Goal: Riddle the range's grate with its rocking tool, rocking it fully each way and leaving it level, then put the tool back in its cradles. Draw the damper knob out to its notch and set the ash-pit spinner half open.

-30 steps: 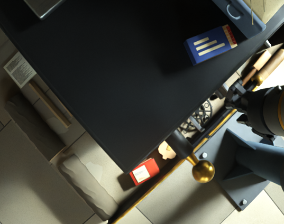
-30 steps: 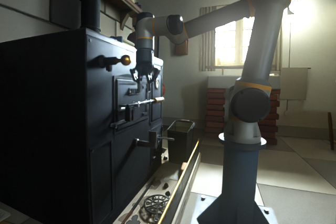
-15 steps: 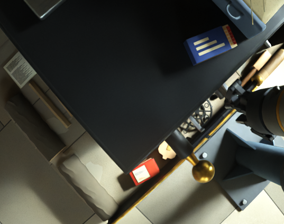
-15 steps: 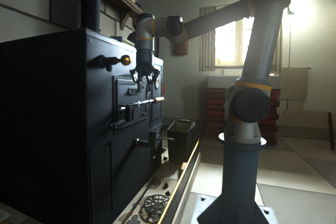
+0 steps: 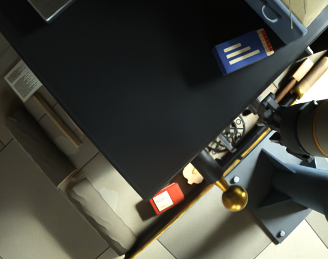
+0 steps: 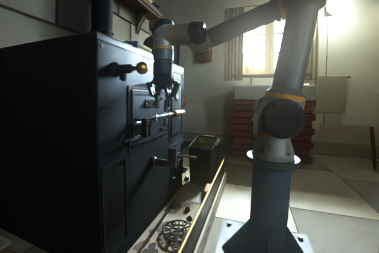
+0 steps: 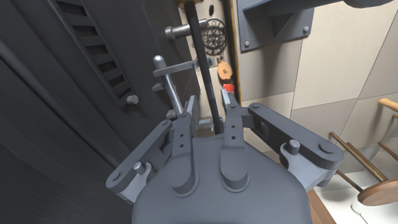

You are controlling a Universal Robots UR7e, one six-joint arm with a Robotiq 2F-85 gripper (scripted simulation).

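Note:
The ash-pit spinner is hidden from me. The rocking tool (image 6: 162,115) lies across its cradles on the range front, a dark rod (image 7: 202,63) with a brass collar and wooden handle (image 5: 311,74). My open gripper (image 6: 163,93) hangs just above the rod and holds nothing; from the wrist camera the rod runs below my fingers (image 7: 209,104). The damper knob (image 6: 141,67), a brass ball (image 5: 234,198) on a dark stem, juts from the upper range front, left of my gripper. A grey lever (image 7: 167,83) and a peg (image 7: 182,30) stick out of the range below.
The black range (image 5: 137,91) fills the left side, with a blue matchbox (image 5: 242,51) on top. My pedestal (image 6: 269,201) stands close in front. A black bucket (image 6: 203,158), an iron trivet (image 6: 176,230) and a red box (image 5: 166,198) sit on the hearth behind the brass fender rail (image 6: 202,204).

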